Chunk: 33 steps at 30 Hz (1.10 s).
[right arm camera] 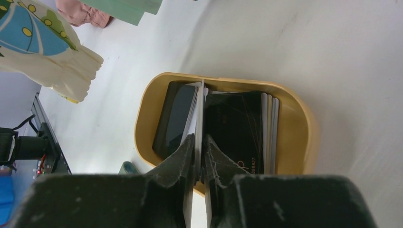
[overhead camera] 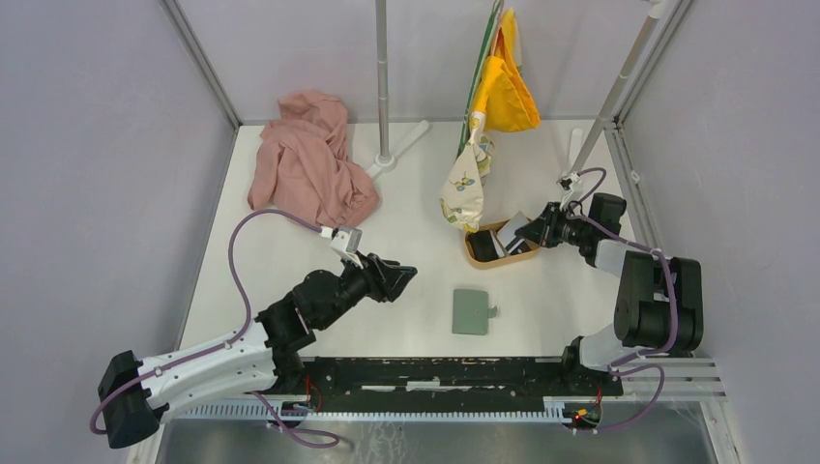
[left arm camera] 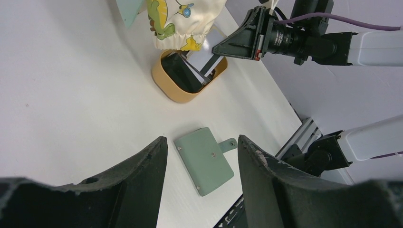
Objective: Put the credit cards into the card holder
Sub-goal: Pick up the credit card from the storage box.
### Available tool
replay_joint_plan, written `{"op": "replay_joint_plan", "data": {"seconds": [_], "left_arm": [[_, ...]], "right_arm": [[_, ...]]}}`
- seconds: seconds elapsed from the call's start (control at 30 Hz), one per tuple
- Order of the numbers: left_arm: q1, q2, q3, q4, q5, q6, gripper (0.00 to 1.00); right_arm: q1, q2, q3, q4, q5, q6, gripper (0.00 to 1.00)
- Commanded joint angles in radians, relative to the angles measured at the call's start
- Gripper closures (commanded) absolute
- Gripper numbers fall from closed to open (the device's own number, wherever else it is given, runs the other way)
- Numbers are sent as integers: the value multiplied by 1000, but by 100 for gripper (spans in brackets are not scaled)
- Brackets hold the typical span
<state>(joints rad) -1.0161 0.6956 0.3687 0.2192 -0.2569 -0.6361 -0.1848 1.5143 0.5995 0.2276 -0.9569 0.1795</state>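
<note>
Right tool (right arm camera: 198, 142) pinching one pale card (left arm camera: 206, 52) inside the tray (right arm camera: 142, 114); left tool (overhead camera: 406, 275) spread wide over the tabletop (overhead camera: 290, 290)

Edges: tray sits right of centre, and a patterned cloth bag (overhead camera: 462, 193) hangs just beside its far-left rim. Pink cloth (overhead camera: 309, 159) lies back left, well apart, with an upright pole (overhead camera: 383, 77) between the two. Card holder (overhead camera: 471, 311) lies flat and closed between the arms, near the black front rail (overhead camera: 435, 372). White tabletop shows on every side of it, apart from the tray. It is sage green and roughly square, snap strap sticking out on the right. Remaining credit cards (right arm camera: 233, 128), black and pale, stand on edge in the tray, spread across it
</note>
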Motion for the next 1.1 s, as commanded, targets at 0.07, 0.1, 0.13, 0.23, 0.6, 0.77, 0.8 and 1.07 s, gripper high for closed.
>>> {"op": "replay_joint_plan", "data": {"seconds": [0.07, 0.1, 0.13, 0.23, 0.6, 0.77, 0.8, 1.07], "left_arm": [[-1, 4, 24, 63, 8, -20, 38], [0, 5, 24, 63, 8, -20, 38], [-1, 6, 24, 63, 8, -20, 38], [-2, 3, 22, 63, 8, -20, 38], [0, 3, 23, 62, 8, -19, 38], [-1, 0, 22, 61, 10, -19, 38], [-1, -1, 22, 61, 11, -19, 38], [-1, -18, 18, 54, 10, -19, 38]], "right_arm": [[2, 23, 2, 59, -23, 10, 79], [2, 27, 0, 67, -27, 18, 78], [3, 30, -3, 76, -31, 28, 77], [2, 38, -9, 105, -44, 54, 75], [-25, 20, -13, 177, -96, 127, 69], [-54, 12, -18, 197, -114, 155, 69], [-59, 14, -18, 197, -114, 156, 70], [-89, 17, -11, 158, -73, 120, 70]]}}
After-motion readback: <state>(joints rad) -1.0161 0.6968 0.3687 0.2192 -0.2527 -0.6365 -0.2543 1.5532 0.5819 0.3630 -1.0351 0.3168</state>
